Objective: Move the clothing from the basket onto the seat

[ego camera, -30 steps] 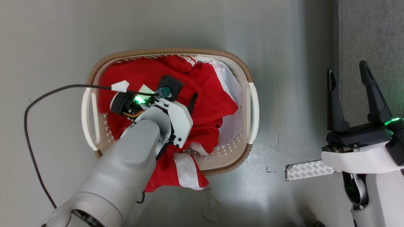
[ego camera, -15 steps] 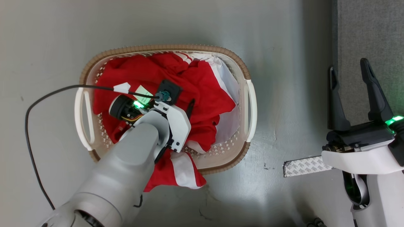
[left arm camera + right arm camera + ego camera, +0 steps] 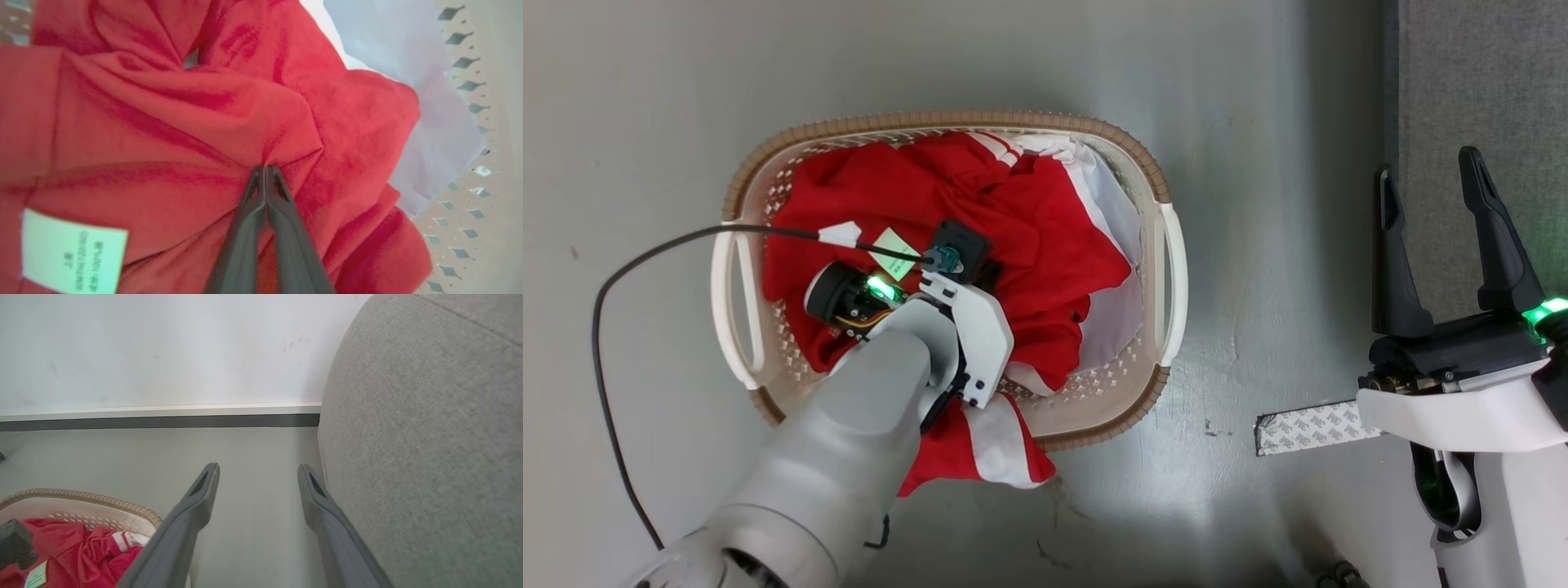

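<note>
Grey floor (image 3: pixel 1258 98) lies bare around the basket (image 3: pixel 947 121). A red-and-white end of the clothing (image 3: pixel 1045 237) overhangs the basket's near rim. Inside, the left gripper (image 3: pixel 264 169) pinches a red fold, tips together. The right gripper (image 3: pixel 1433 204) hovers spread wide, well apart from the basket, at the edge of the seat (image 3: pixel 1478 82).

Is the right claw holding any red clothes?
No, the right claw is open and empty beside the grey sofa, while the left claw pinches the red clothes.
</note>
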You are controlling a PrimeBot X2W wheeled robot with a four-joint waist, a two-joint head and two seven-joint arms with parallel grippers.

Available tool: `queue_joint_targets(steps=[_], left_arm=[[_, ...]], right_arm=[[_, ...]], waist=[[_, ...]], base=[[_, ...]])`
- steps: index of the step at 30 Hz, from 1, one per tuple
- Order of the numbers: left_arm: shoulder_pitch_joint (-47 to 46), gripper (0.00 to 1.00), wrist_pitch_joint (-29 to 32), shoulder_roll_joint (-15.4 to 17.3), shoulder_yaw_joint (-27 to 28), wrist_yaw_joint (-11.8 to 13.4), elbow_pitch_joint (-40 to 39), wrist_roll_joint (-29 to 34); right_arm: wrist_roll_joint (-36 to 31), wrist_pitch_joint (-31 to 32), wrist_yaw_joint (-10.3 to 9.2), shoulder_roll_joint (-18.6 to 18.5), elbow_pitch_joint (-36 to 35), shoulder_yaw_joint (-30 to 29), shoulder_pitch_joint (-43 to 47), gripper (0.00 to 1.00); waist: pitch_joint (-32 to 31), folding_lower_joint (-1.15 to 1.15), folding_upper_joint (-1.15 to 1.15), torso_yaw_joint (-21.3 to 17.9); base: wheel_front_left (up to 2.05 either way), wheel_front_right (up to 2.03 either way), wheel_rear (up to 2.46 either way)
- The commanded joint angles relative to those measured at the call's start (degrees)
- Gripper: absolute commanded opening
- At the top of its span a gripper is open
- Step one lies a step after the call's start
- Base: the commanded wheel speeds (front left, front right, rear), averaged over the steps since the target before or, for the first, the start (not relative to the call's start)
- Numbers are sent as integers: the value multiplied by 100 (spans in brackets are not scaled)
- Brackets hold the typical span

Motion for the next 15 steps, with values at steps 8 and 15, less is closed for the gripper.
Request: queue_joint_targets(steps=[8,15], left_arm=[[-13,0,-501,39,38,117,-34,-246],[-43,0,-851,37,179,157,-186,-486]], right_arm=[[20,5,-26,-90,46,-137,-29,100],[-21,5,-25,-69,88,-92,-29,100]], waist=[[-141,0,0,38],[-280,0,0,102]], base=[[0,0,0],[0,0,0]])
